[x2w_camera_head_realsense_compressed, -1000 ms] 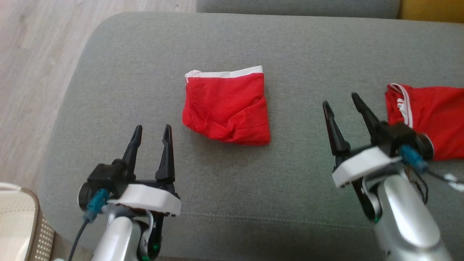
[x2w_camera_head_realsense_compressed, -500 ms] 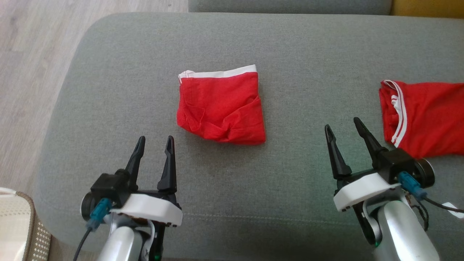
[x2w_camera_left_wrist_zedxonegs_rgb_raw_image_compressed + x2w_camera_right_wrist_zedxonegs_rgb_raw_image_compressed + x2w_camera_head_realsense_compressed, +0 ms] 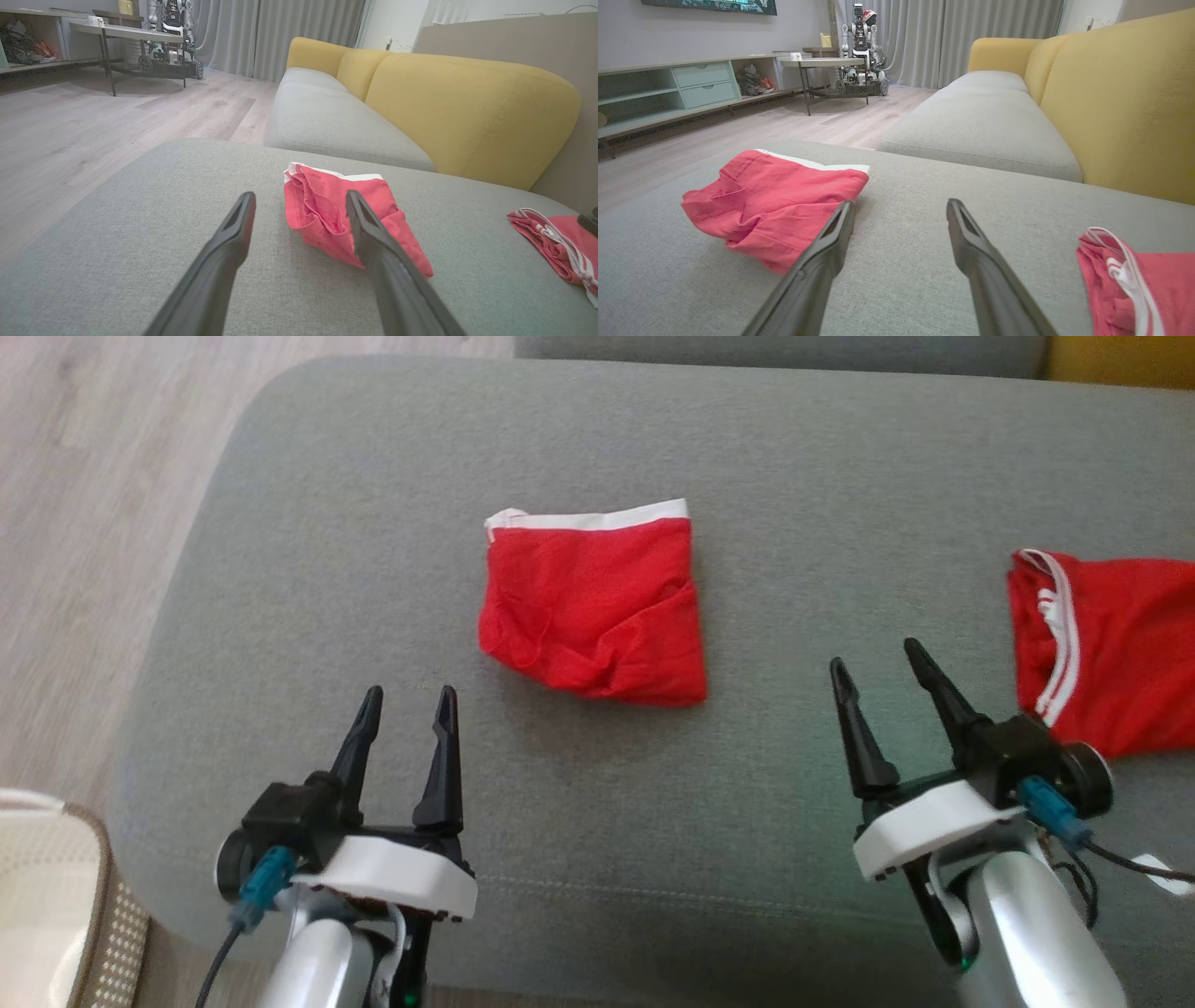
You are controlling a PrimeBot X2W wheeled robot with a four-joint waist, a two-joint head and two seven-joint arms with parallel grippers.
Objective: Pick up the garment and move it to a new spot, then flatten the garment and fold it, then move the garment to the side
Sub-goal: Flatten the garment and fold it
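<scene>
Folded red fabric garment with a white waistband (image 3: 593, 607) is lying near the middle of the grey upholstered seat cushion (image 3: 794, 439), with its waistband edge facing the cushion's far side and its near corner rumpled. Left gripper (image 3: 411, 693) is hovering over the cushion's near-left part, jaws standing apart and gripping nothing, clear of the garment. Right gripper (image 3: 874, 653) is hovering over the cushion's near-right part, jaws likewise spread and empty. Second crumpled red garment with white stripes (image 3: 1111, 653) is lying toward the cushion's right side. Pale perforated basket (image 3: 47, 896) is sitting off the cushion's near-left corner.
</scene>
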